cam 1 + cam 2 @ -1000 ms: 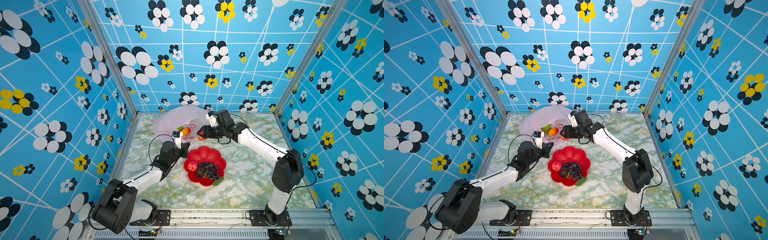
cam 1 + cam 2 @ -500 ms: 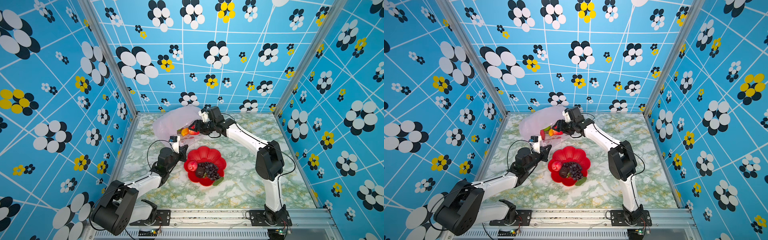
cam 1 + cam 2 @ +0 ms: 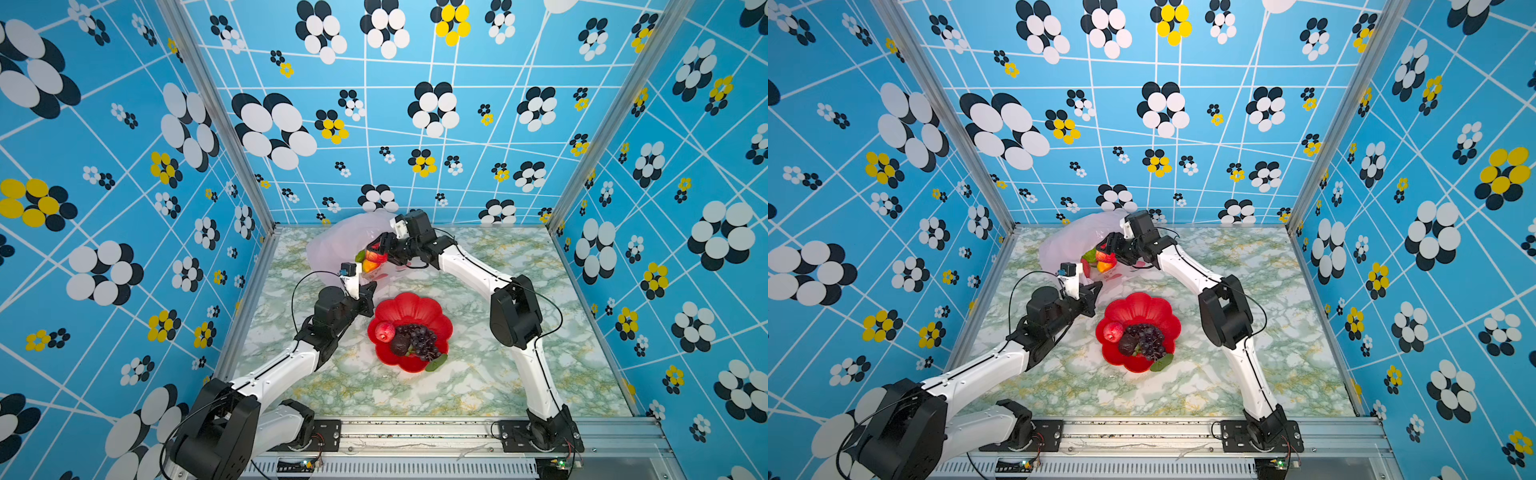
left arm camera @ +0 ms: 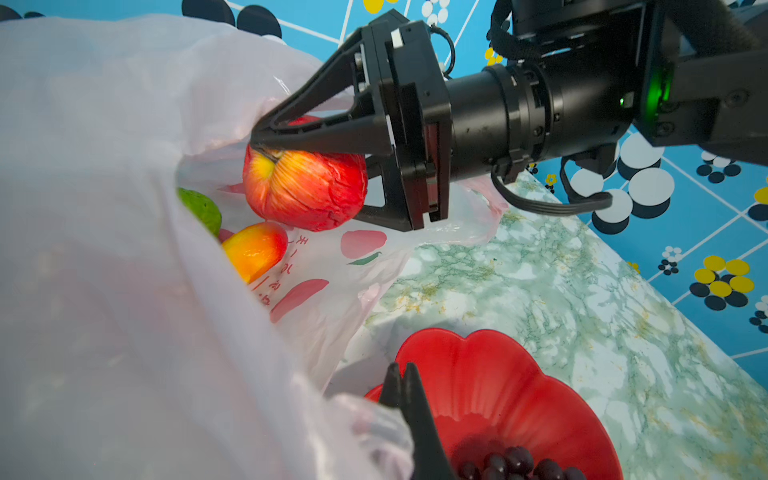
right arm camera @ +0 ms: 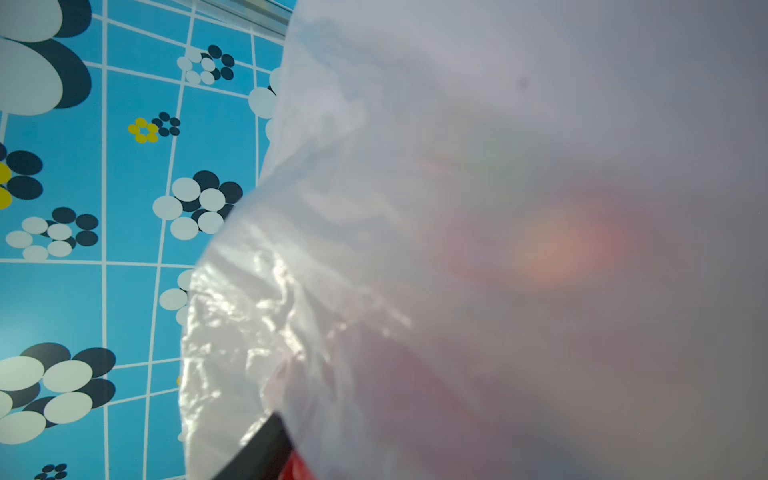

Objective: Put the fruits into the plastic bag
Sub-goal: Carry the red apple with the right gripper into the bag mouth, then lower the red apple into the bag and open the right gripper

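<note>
The only writing is on the plastic bag (image 4: 104,208): a short column of small red characters (image 4: 287,266) on its lower sheet, just below the right tool (image 4: 274,166) and the red apple (image 4: 303,191) it grips. They lie sideways and creased, too small to read. Red pepper-like shapes (image 4: 362,244), one with a green stem, are printed beside them.
</note>
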Motion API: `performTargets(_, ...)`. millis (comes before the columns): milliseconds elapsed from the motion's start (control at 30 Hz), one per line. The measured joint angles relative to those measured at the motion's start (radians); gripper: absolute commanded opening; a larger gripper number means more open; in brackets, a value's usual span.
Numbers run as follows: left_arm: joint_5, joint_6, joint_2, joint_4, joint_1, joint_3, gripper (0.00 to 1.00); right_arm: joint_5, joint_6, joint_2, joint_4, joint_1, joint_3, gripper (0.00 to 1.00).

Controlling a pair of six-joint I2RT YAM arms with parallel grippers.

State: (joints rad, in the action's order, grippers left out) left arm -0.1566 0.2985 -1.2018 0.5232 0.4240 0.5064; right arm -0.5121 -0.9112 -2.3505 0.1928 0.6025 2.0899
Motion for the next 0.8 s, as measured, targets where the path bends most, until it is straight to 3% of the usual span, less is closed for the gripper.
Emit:
performTargets(167,-0.011,-0.004,-0.077,-0.065,-0.005,0.063,0.0,0.001,-0.071,-0.082,-0.053,-0.005,0.07,0.68)
performTargets(367,-0.011,-0.002,-0.075,-0.075,-0.018,0.063,0.0,0.005,-0.167,-0.163,-0.122,-0.01,0.134,0.72)
performTargets(533,-0.012,0.003,-0.069,-0.074,-0.019,0.061,0.0,0.029,-0.229,-0.212,-0.151,-0.011,0.188,0.83)
performTargets(567,-0.012,0.004,-0.069,-0.074,-0.019,0.06,0.0,0.036,-0.24,-0.221,-0.161,-0.012,0.202,0.98)
performTargets(800,-0.015,0.007,-0.069,-0.067,-0.029,0.055,0.0,0.085,-0.281,-0.232,-0.205,-0.012,0.275,1.0)
